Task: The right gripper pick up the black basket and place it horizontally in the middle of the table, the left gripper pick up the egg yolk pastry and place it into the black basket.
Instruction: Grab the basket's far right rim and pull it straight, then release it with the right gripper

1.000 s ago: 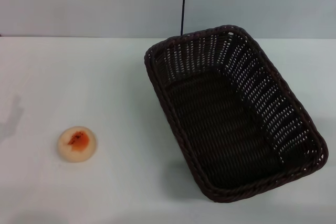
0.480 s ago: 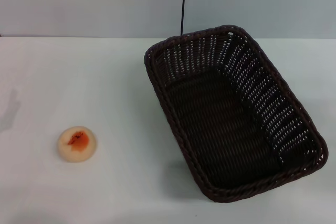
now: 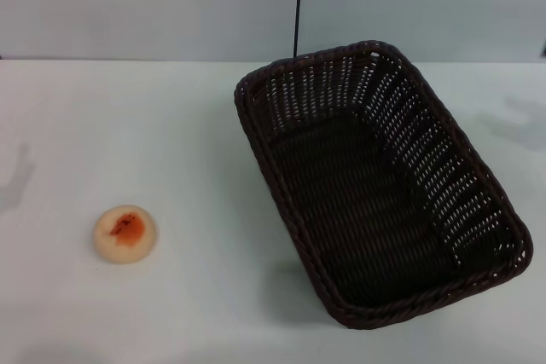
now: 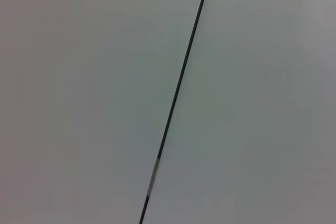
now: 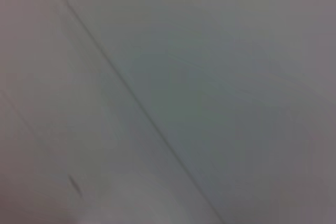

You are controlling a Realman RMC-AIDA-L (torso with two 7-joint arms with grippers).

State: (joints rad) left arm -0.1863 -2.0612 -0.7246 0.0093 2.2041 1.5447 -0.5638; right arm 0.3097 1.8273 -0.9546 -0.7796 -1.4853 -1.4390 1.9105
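Observation:
The black basket [image 3: 380, 181] lies on the white table [image 3: 188, 142] at the right, set at a slant, open side up and empty. The egg yolk pastry [image 3: 125, 233] sits on the table at the front left, well apart from the basket. Only the tip of the right gripper shows in the head view, at the right edge. The left wrist view shows only a pale wall with a thin dark line. The right wrist view shows only a blurred pale surface.
A pale wall stands behind the table with a thin dark vertical line [image 3: 298, 6] above the basket's far end. Faint shadows lie on the table at the far left [image 3: 15, 178] and at the far right [image 3: 516, 121].
A faint shadow has appeared on the table at the far right. The shadow at the far left has shifted slightly. The basket and the pastry have not moved.

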